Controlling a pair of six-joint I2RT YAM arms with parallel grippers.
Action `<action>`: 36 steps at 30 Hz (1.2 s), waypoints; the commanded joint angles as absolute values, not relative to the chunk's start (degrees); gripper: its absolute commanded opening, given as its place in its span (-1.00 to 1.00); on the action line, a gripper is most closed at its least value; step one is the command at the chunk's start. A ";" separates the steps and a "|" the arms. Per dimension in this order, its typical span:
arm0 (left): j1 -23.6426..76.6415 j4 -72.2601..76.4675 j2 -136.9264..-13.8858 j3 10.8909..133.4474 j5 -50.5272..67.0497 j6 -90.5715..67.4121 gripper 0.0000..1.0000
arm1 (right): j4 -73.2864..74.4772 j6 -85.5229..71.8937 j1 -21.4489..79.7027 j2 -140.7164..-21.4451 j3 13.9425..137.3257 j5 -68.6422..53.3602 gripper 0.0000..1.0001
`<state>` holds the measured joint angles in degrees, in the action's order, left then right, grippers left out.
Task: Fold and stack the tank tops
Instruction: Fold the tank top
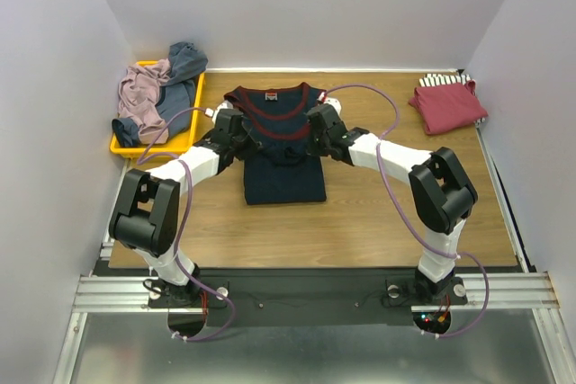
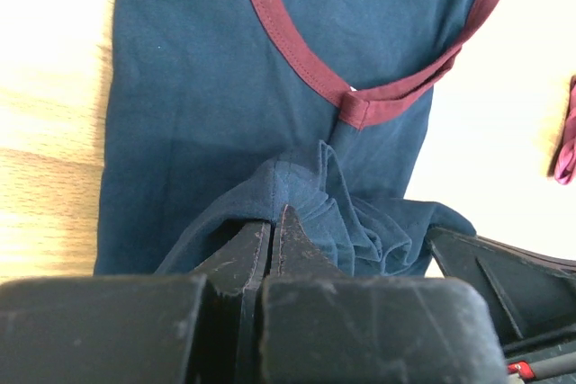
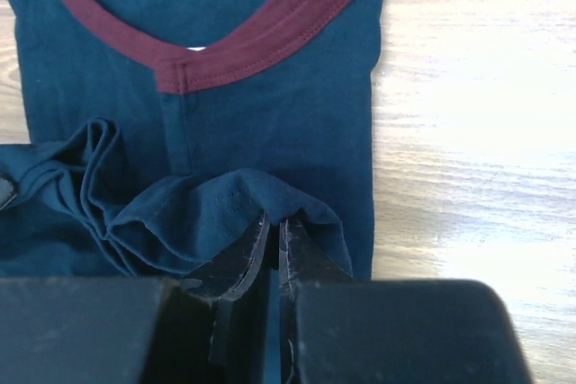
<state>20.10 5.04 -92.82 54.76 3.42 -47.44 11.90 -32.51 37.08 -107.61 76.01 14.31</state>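
Note:
A navy jersey (image 1: 281,146) with maroon trim lies flat in the middle of the table, neckline toward the back. Its lower hem is lifted and bunched over the body, pinched at both corners. My left gripper (image 1: 239,132) is shut on the hem's left corner (image 2: 297,195), and my right gripper (image 1: 315,132) is shut on the right corner (image 3: 243,204). A folded dark red top (image 1: 447,105) rests on a striped one (image 1: 443,80) at the back right. Mauve (image 1: 142,96) and grey-blue (image 1: 184,65) tops are heaped in the tray.
A yellow tray (image 1: 162,143) stands at the back left by the wall. White walls close in the table on three sides. Purple cables loop from both arms over the tabletop.

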 commanded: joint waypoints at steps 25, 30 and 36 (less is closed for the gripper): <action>16.44 11.86 -94.12 56.42 5.36 -47.37 -0.93 | 8.00 -31.29 36.74 -113.81 84.81 14.85 -0.84; 16.00 13.44 -97.29 59.32 6.15 -47.81 -0.16 | 8.09 -30.41 36.48 -117.85 88.32 15.38 -0.11; 15.82 13.89 -92.92 61.60 5.98 -45.01 0.37 | 8.17 -29.62 36.39 -115.41 88.16 17.57 0.64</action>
